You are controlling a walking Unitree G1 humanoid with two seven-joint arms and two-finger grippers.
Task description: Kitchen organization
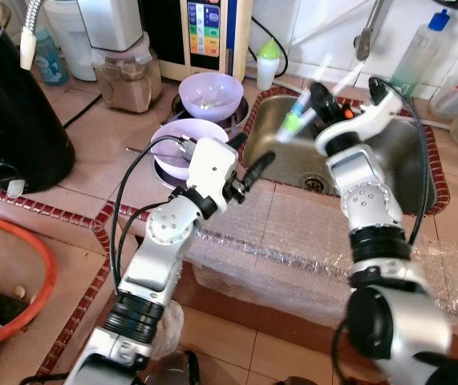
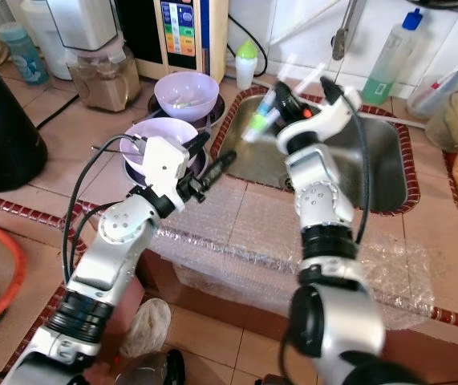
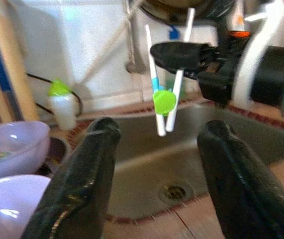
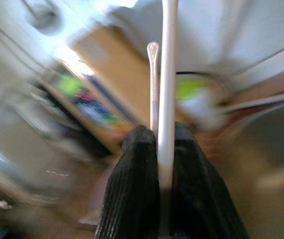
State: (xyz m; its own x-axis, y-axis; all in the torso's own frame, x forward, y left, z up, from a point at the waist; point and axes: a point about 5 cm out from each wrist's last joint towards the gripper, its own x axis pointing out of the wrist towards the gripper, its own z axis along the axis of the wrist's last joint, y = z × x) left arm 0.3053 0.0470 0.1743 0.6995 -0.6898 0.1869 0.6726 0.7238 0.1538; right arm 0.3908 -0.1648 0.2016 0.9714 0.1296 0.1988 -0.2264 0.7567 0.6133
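2 white sticks (image 3: 174,94) clamped in right gripper (image 1: 318,98) jaws above sink (image 1: 389,172); left gripper (image 1: 254,170) jaws wide.

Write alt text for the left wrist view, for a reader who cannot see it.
The right gripper holds two white sticks joined by a green disc above the steel sink. The left gripper waits open in the foreground, with two lilac bowls beside it.

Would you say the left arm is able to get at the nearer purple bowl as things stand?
Probably yes. The left tool is open and holds nothing, and the nearer purple bowl sits on the counter just beside that arm's wrist with nothing between them. The right tool is busy over the sink, shut on white sticks.
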